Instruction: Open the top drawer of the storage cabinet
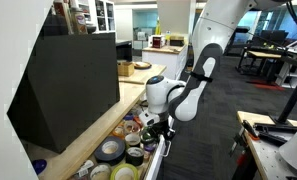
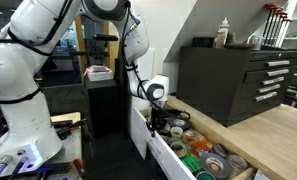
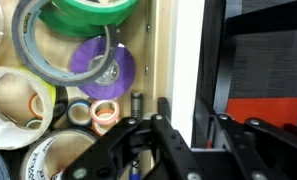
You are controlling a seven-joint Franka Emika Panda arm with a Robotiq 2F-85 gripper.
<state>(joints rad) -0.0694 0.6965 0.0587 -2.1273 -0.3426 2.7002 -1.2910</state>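
Observation:
A wide white drawer (image 1: 159,160) under the wooden workbench stands pulled out and is full of tape rolls (image 2: 203,152). It shows in both exterior views. My gripper (image 1: 158,127) hangs over its front edge (image 2: 146,138). In the wrist view the gripper (image 3: 193,112) straddles the white drawer front (image 3: 183,55), with one finger inside the drawer and one outside, part open around the panel. Green (image 3: 83,15) and purple (image 3: 103,65) tape rolls lie just inside. A black storage cabinet (image 2: 233,80) with its drawers closed stands on the bench top, apart from the gripper.
The black cabinet (image 1: 68,85) fills much of the wooden bench top (image 2: 273,135). Bottles (image 2: 224,32) stand on the cabinet. A cart with tools (image 1: 273,135) stands across the aisle. The robot base (image 2: 18,120) is beside the drawer.

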